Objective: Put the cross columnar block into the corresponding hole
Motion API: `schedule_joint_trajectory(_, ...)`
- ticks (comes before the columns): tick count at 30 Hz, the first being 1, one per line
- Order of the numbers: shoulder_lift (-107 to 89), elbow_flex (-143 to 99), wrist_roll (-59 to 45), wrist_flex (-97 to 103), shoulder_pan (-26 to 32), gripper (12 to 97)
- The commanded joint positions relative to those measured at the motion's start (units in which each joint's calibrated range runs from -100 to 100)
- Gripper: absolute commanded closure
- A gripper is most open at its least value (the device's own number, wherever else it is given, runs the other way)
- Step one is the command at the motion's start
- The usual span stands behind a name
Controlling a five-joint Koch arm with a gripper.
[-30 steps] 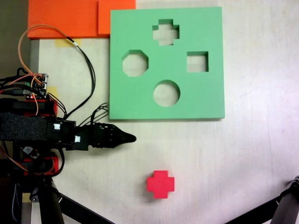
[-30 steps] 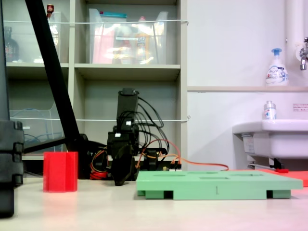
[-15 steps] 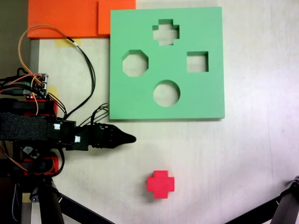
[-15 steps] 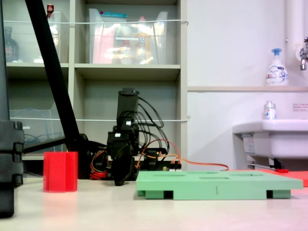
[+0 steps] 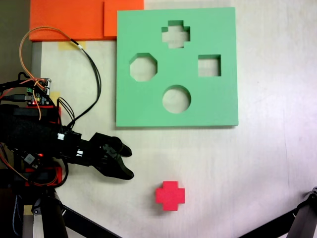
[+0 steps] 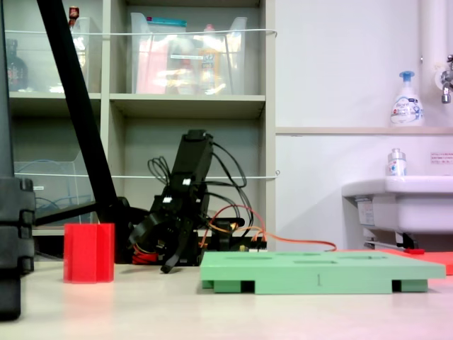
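Observation:
The cross columnar block [image 5: 170, 195], bright red, stands on the table below the green foam board [image 5: 148, 106] in a fixed view from above. The corresponding hole [image 5: 176, 33], plus-shaped, lies near the board's top edge and has nothing in it. My gripper [image 5: 130, 163] is open, its two black fingers spread, up and to the left of the block with a gap of bare table between them. From the side, the gripper [image 6: 157, 256] hangs just above the table between the red block [image 6: 88, 253] and the green board [image 6: 318, 273].
Orange foam sheets [image 5: 74, 20] lie beyond the board's top left corner. Loose cables [image 5: 91, 74] loop beside the arm's base. Black tripod legs [image 5: 54, 218] cross the lower corners. The board also has octagonal, square and round cutouts. A shelf [image 6: 184, 106] and sink [image 6: 400, 202] stand behind.
The gripper was part open and pointing straight right in the view from above; it has turned and swung down toward the red block. The block and board have not moved.

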State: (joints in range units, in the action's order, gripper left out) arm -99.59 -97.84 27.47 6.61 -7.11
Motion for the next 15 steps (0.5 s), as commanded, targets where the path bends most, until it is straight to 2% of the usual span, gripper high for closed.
schedule_joint_trajectory(1,-0.41,8.91,5.57,-17.25,-0.15,64.5)
schedule_joint_trajectory(6,-0.41,42.51,14.95,-56.05,0.49,66.1)
schedule_joint_trajectory(12,0.29,64.44,18.32,-66.36,1.9,67.0)
schedule_joint_trajectory(14,8.81,73.82,18.32,-73.29,1.86,66.5)
schedule_joint_trajectory(15,13.42,78.4,18.32,-76.76,1.86,63.6)
